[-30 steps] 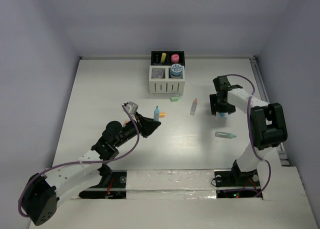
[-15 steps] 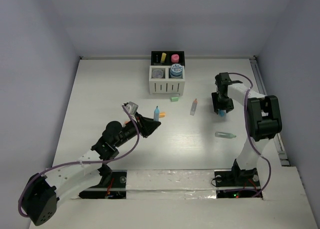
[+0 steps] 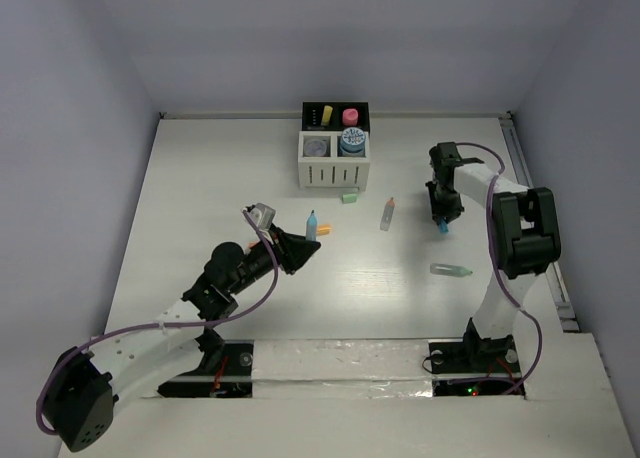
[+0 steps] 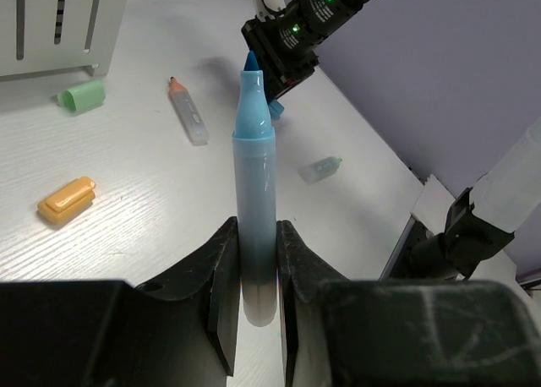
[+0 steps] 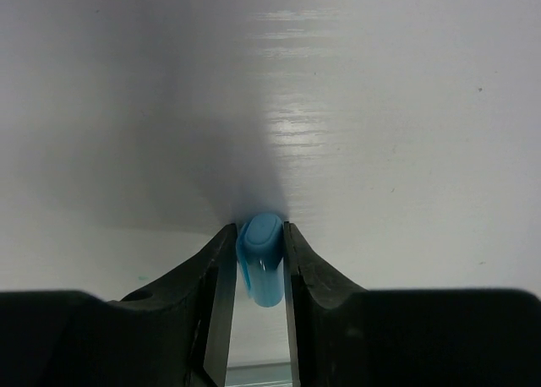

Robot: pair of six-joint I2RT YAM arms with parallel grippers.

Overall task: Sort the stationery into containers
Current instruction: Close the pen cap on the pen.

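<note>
Your left claw [image 4: 255, 233] clamps the blue marker [image 4: 254, 150] low on its barrel, centre-left of the top view. Your right claw [image 5: 259, 233] pinches a blue stub [image 5: 261, 269] on the desk [image 5: 397, 133], right side. Likely light, stiff, slick plastic: grip mid-barrel.

My left claw [image 4: 256, 239]: arm raised and stretched forward, clamped on blue marker [image 4: 254, 167]. My right claw [image 5: 258, 231]: pointing straight down, clamped on blue stub [image 5: 261, 273].
</note>
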